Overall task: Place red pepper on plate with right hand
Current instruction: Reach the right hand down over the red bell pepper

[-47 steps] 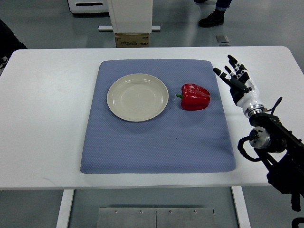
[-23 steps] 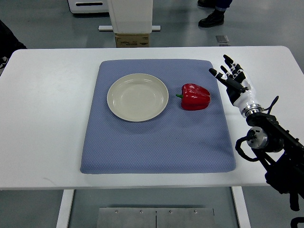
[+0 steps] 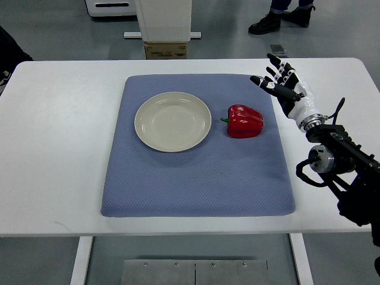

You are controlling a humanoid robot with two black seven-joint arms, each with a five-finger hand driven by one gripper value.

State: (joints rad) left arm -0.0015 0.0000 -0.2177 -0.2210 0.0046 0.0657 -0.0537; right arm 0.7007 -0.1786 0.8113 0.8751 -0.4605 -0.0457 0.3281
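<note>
A red pepper [image 3: 244, 121] with a green stem lies on the blue mat [image 3: 196, 178], just right of the cream plate [image 3: 173, 121]. The plate holds nothing. My right hand [image 3: 279, 83] hangs over the mat's far right corner, up and to the right of the pepper and apart from it. Its fingers [image 3: 266, 82] are spread and hold nothing. The right arm [image 3: 338, 166] comes in from the lower right. The left arm does not show.
The mat lies on a white table [image 3: 59, 148]. Beyond the table's far edge stand a white machine base with a cardboard box [image 3: 165, 50], and a person's shoes [image 3: 280, 19] on the floor.
My right hand has moved up and to the left, from beside the mat's right edge to over its far right corner, nearer the pepper. Pepper and plate have not moved.
</note>
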